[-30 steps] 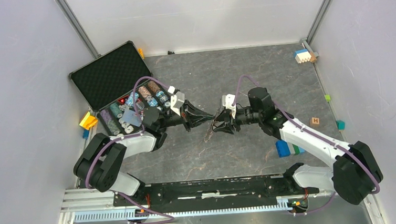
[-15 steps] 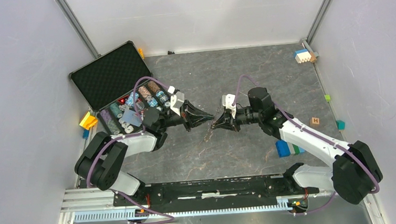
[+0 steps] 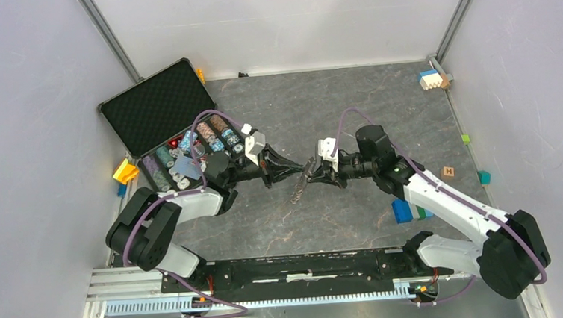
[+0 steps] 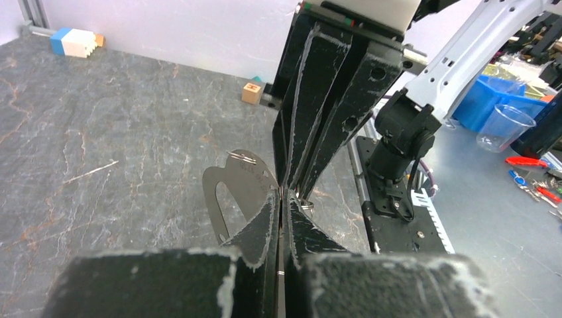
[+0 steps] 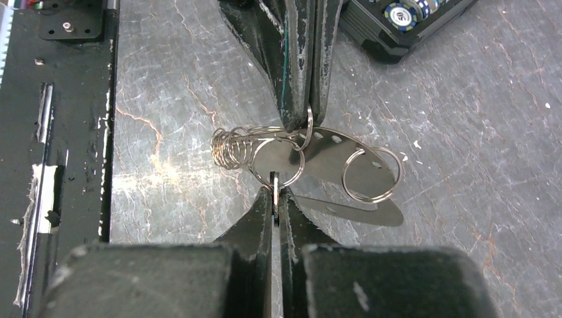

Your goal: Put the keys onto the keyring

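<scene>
Top external: keyring (image 3: 300, 184) aloft, table (image 3: 297, 105) edges far.

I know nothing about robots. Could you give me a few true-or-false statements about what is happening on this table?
1. The left gripper and the right gripper are both shut. True.
2. The keyring lies flat on the table. False: it hangs in the air at the left gripper's tips.
3. The right gripper pinches a small wire ring. True.
4. The black case is closed. False: its lid stands open, showing the chips.
</scene>
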Robot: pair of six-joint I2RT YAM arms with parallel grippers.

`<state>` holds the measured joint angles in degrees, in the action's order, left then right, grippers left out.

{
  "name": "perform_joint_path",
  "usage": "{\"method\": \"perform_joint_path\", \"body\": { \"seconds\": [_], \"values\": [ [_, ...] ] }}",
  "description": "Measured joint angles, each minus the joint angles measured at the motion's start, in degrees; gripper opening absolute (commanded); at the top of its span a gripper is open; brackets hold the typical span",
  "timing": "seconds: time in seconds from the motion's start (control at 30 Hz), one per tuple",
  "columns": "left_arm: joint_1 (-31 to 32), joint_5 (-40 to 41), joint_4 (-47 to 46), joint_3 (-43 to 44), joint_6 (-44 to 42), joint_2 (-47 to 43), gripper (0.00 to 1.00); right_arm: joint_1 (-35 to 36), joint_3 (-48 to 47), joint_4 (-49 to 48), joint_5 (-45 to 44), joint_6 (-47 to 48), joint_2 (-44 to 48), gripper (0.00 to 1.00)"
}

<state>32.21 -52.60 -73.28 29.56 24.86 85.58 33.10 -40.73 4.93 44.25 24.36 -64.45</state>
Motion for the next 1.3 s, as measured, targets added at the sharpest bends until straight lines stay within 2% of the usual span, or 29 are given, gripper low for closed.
{"method": "perform_joint_path", "body": {
  "seconds": [0.23, 0.5, 0.83, 1.3],
  "values": [
    [0.0, -0.2, 5.6, 0.0, -4.2, -0.7, 0.02, 0.0, -3.5, 5.6, -2.9, 1.7, -0.1, 0.0],
    [0.0, -1.6, 7.6, 0.0, -6.3, -0.9, 0.02, 0.0, -7.2, 9.0, -4.1, 2.1, -2.3, 0.0],
    [0.1, -3.1, 8.1, 0.0, -7.7, -0.9, 0.02, 0.0, -7.4, 10.4, -4.6, 1.9, -3.1, 0.0],
    [1.2, -2.9, 16.6, 0.7, -15.2, -2.6, 0.02, 0.0, -9.1, 11.4, -2.7, 0.8, -3.9, 0.0]
  ]
}}
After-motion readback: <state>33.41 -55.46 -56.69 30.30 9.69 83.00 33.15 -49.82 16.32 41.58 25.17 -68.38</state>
